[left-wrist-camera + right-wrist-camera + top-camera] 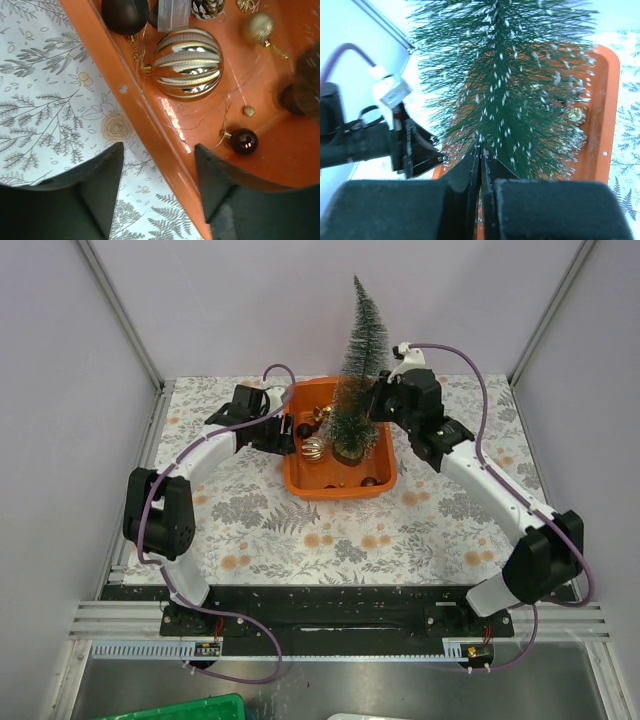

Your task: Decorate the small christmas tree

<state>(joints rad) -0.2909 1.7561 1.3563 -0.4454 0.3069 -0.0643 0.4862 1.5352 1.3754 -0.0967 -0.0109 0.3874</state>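
Floral-print tabletop [330,530] between lilac walls [250,310]; left fingers [95,190] apart, right fingers [410,210] tight on the small christmas tree [362,350].

The left arm [200,455] bends out toward the tabletop's left edge, then reaches in toward the far middle. Its left gripper [160,155] points down at a slant with the jaws well apart. The right arm [490,480] stretches from the near right corner toward the far middle, and its right gripper [480,150] is level, fingers pressed together on the trunk of the small christmas tree [510,75].
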